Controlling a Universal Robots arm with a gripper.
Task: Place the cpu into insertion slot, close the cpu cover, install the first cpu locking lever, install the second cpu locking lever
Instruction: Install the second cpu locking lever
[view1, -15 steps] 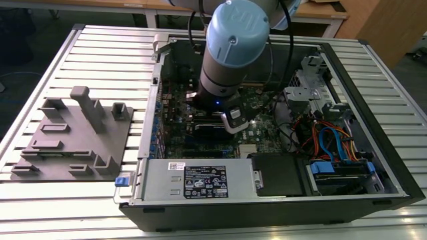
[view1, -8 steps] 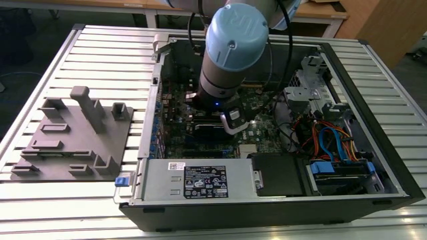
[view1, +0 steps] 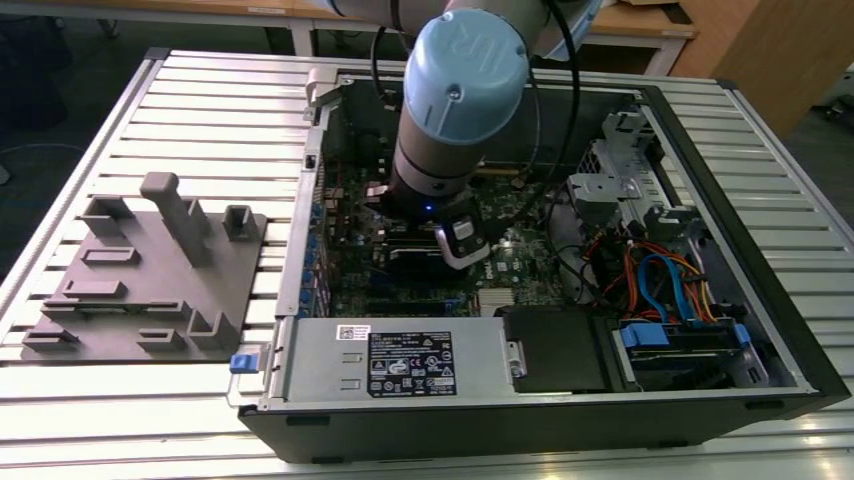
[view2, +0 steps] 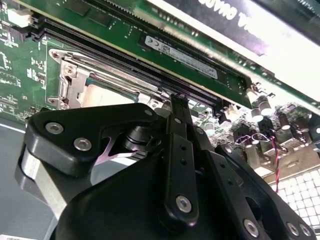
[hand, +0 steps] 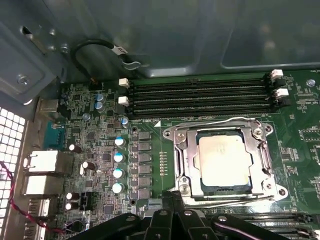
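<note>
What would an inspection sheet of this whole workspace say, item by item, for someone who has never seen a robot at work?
Surface: slatted metal table carrying an open computer case.
Job's things: cpu lies in the insertion slot; cpu cover is down around it.
Clutter: grey fixture plate with upright blocks beside the case, on the exterior view's left.
Hand: hand sits low over the green motherboard, at the slot's edge.
Cables: orange and blue leads inside the case; black cable along the arm.
Surroundings: wooden furniture behind the table.
</note>
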